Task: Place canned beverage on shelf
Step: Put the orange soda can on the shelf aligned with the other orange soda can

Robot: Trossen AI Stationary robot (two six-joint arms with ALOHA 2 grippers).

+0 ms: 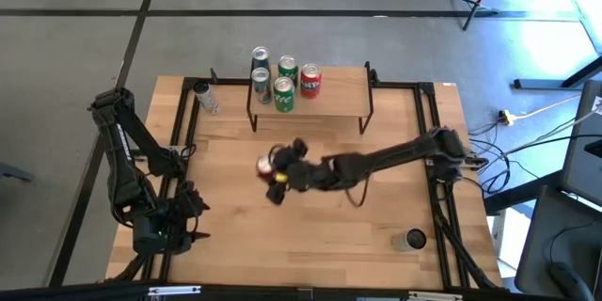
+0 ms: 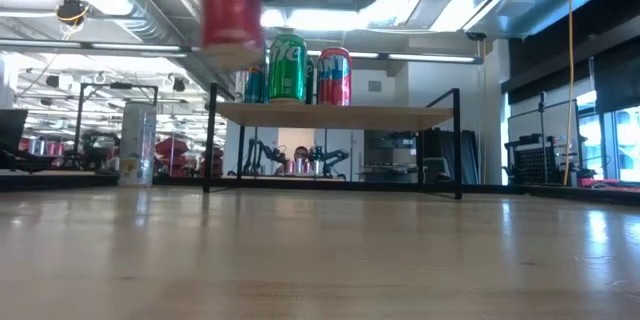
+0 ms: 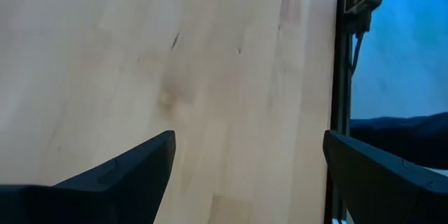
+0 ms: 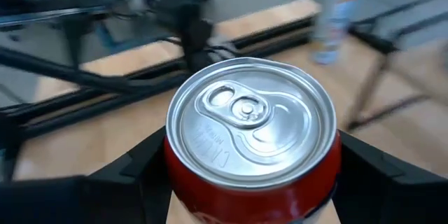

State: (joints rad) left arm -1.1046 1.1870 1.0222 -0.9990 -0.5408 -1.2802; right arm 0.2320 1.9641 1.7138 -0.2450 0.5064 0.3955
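Observation:
My right gripper (image 1: pixel 273 169) is shut on a red can (image 1: pixel 266 164) over the middle of the table, in front of the shelf (image 1: pixel 324 103). The low view shows the can (image 2: pixel 232 10) high above the tabletop, near the level of the shelf top (image 2: pixel 340 113). Several cans stand on the shelf, among them a green one (image 2: pixel 287 68) and a red one (image 2: pixel 333 76). My left gripper (image 3: pixel 248 147) is open and empty over the table's near left part (image 1: pixel 193 212). My right gripper pinches the red can between its two fingers (image 4: pixel 140 171), on opposite sides of the can's wall just below the top rim (image 4: pixel 180 171). The arm reaches in from the table's right. The can is upright, its lid (image 4: pixel 252 119) up, lifted clear of the table.
A silver can (image 1: pixel 205 97) stands on the table left of the shelf, and shows in the low view (image 2: pixel 137 143). Another can (image 1: pixel 409 240) stands near the table's near right corner. The right half of the shelf top (image 1: pixel 343 89) is bare. Black rails (image 1: pixel 437 141) run along the table's sides.

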